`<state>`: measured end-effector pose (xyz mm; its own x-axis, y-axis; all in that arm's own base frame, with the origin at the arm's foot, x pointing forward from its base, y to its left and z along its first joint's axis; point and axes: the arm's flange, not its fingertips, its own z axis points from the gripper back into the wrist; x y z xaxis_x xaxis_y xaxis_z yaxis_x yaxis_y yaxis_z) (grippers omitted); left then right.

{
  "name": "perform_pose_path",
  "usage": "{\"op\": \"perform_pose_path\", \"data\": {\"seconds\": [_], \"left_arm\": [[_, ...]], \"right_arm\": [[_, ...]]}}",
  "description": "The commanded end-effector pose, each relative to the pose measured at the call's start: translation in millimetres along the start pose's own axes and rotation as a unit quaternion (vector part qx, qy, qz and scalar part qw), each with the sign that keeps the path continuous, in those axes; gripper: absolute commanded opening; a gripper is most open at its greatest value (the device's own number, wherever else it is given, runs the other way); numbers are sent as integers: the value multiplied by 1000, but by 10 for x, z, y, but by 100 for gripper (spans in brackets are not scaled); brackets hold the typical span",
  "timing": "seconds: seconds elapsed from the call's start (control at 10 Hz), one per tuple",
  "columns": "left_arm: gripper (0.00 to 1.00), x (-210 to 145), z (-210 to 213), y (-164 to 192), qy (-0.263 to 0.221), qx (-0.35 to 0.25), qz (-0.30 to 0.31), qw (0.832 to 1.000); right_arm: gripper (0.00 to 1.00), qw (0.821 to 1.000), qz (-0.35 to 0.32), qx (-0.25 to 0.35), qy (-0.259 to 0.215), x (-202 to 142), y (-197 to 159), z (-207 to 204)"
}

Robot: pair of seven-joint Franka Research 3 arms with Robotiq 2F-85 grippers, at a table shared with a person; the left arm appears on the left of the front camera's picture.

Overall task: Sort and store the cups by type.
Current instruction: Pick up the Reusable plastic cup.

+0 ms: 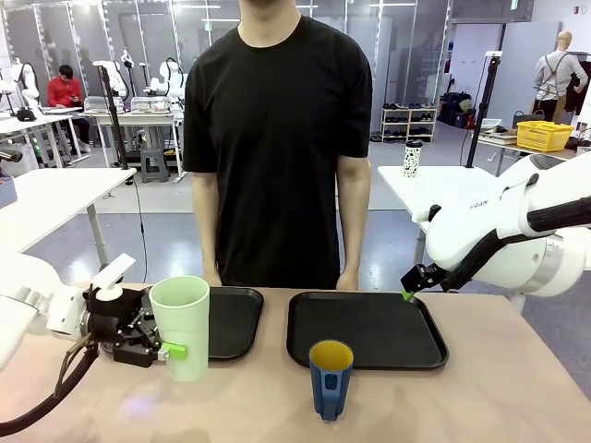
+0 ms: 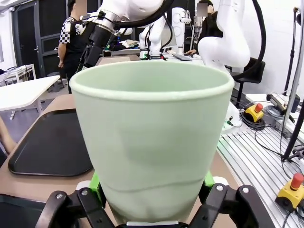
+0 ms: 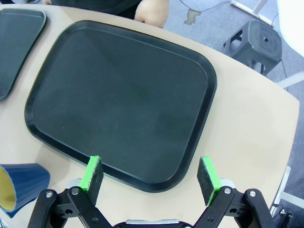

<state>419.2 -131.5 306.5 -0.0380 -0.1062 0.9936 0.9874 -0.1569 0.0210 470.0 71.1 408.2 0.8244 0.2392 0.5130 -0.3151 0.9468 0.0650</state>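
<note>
A tall pale-green tumbler point(image 1: 181, 325) is held up over the left of the table, in front of the left black tray point(image 1: 233, 321). My left gripper point(image 1: 164, 349) is shut on its lower half, green pads against its sides; up close the tumbler point(image 2: 151, 137) fills the left wrist view between the fingers. The dark-blue mug point(image 1: 330, 377) with yellow inside stands near the front edge, just in front of the right black tray point(image 1: 369, 329). My right gripper point(image 1: 407, 292) hangs open over that tray's far right corner. In the right wrist view the gripper point(image 3: 151, 175) is open above the tray point(image 3: 118, 99), the mug point(image 3: 19, 183) at lower left.
A person in a black shirt stands at the far edge between the trays, a hand point(image 3: 151, 10) resting by the right tray's far side. Bare wooden tabletop point(image 1: 489, 388) lies right of the mug and tray.
</note>
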Motion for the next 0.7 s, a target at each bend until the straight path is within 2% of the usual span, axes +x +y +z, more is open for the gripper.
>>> {"op": "perform_pose_path", "data": {"seconds": [0.0, 0.6], "left_arm": [[55, -8, -56, 32, -5, -3, -2, 1000], [55, -8, -56, 32, -5, -3, -2, 1000]], "right_arm": [[100, 1000, -1, 6, -1, -24, -25, 8], [100, 1000, -1, 6, -1, -24, -25, 8]]}}
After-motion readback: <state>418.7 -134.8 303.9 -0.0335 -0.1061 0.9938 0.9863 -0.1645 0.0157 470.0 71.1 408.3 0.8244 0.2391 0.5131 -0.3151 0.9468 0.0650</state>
